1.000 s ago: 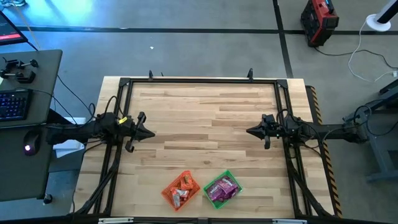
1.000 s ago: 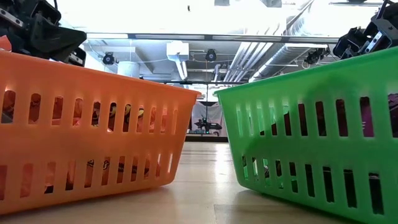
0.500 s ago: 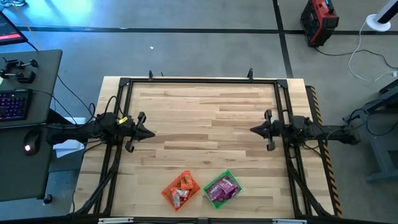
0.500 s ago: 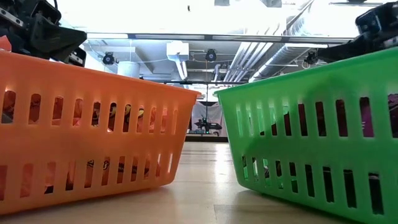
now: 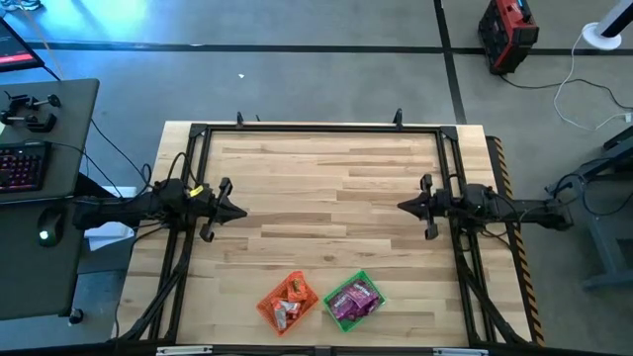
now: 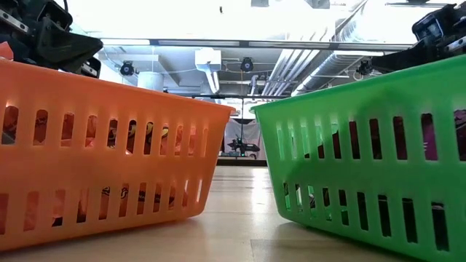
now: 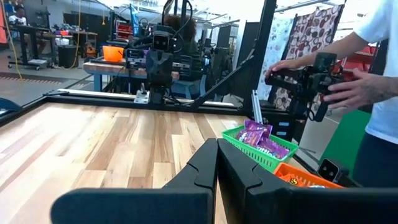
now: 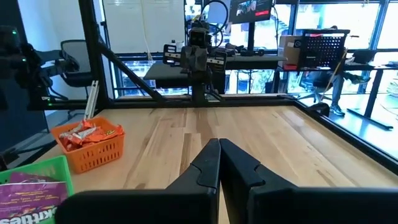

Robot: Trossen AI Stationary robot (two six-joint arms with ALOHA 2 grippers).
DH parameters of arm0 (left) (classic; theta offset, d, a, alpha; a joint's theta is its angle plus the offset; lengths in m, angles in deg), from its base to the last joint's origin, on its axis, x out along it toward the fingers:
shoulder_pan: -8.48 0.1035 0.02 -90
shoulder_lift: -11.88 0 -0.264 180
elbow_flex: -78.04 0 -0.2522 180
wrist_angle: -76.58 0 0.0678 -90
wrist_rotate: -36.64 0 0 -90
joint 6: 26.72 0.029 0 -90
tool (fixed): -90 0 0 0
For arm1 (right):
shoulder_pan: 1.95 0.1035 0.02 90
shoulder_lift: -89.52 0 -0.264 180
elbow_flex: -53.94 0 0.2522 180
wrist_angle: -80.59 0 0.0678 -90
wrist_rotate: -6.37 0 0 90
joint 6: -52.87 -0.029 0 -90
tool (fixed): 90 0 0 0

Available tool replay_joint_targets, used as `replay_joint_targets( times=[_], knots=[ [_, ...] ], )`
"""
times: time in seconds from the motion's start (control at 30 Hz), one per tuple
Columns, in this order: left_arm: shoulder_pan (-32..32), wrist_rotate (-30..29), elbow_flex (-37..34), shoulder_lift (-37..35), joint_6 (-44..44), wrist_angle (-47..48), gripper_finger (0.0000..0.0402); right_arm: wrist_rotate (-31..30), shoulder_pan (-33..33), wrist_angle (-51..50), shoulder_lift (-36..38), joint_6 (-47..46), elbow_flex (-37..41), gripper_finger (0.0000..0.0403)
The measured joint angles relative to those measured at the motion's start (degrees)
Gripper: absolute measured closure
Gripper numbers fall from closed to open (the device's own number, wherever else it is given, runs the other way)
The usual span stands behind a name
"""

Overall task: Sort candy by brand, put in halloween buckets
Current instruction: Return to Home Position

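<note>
The orange bucket (image 5: 288,302) stands near the table's front edge with orange-red candy packets (image 8: 87,132) in it. The green bucket (image 5: 354,300) stands just to its right, holding purple packets (image 7: 260,137). My left gripper (image 5: 242,212) hovers shut and empty at the table's left side. My right gripper (image 5: 400,207) hovers shut and empty at the right side. Both point toward the table's middle, far from the buckets. In the low view the orange bucket (image 6: 102,145) and the green bucket (image 6: 371,153) rest on their bases.
A black metal frame (image 5: 316,128) runs around the table's edges. A person's hands (image 7: 348,87) hold a controller beyond the table in the left wrist view. A desk with a keyboard (image 5: 22,163) stands left of the table.
My right gripper has drawn back a little toward the table's right edge, staying shut. The buckets and the candy have kept still.
</note>
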Motion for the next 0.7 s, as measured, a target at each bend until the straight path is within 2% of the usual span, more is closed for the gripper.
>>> replay_joint_targets(
  times=[0.7],
  knots=[
    [0.00,-0.05,0.00,0.00,0.00,0.00,0.0401,0.40,-0.71,-0.02,-1.11,-0.05,0.00,0.0402]
  ],
)
